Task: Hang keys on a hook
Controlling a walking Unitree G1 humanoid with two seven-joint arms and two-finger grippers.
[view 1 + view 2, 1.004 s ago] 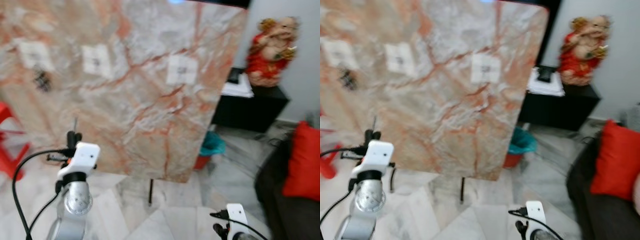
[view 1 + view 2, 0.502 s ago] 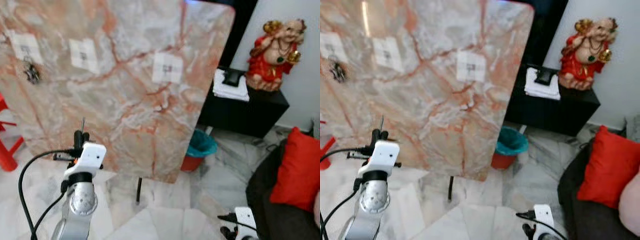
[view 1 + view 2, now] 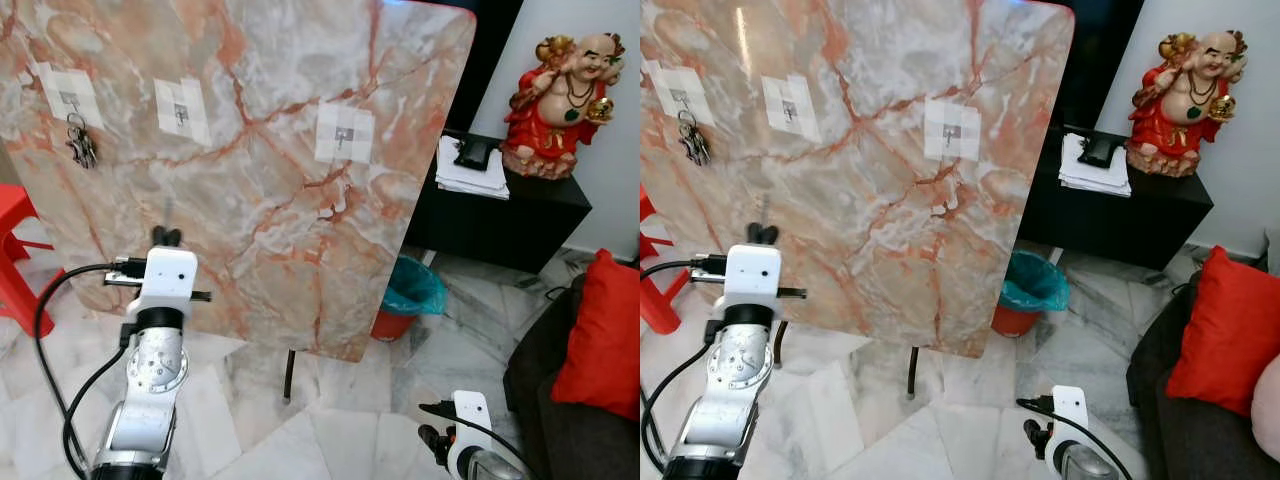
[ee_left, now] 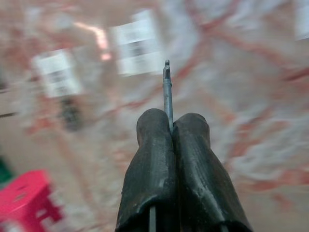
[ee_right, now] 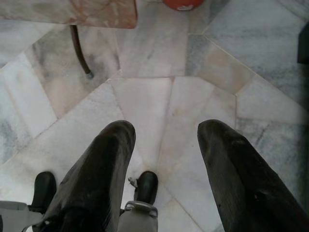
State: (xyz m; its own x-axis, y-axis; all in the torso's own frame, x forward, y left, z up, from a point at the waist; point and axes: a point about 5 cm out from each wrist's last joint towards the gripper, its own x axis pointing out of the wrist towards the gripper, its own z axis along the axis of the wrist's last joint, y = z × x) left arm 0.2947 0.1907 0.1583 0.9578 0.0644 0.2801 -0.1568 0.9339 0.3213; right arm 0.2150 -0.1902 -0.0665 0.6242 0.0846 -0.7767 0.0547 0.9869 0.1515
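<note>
A bunch of keys (image 3: pixel 80 146) hangs from the leftmost hook (image 3: pixel 68 100) on an upright marble board (image 3: pixel 270 200). Two more hooks (image 3: pixel 181 111) (image 3: pixel 345 134) on white patches sit empty to its right. My left gripper (image 3: pixel 165 237) is raised in front of the board, below and to the right of the keys and apart from them. Its fingers (image 4: pixel 193 145) are shut, and a thin metal pin (image 4: pixel 167 92) sticks out from between them. My right gripper (image 5: pixel 166 130) hangs low over the floor, open and holding nothing.
The board stands on thin dark legs (image 3: pixel 288 375) on a marble floor. A red stool (image 3: pixel 15 260) is at the left. Behind the board are a teal bin (image 3: pixel 410 295) and a black cabinet (image 3: pixel 510 225) with a red figurine (image 3: pixel 565 95). A red cushion (image 3: pixel 605 340) lies at the right.
The camera has moved slightly and the blur has cleared, so the whole scene has shifted a little. My left gripper stands a little higher against the board. The keys stay on their hook.
</note>
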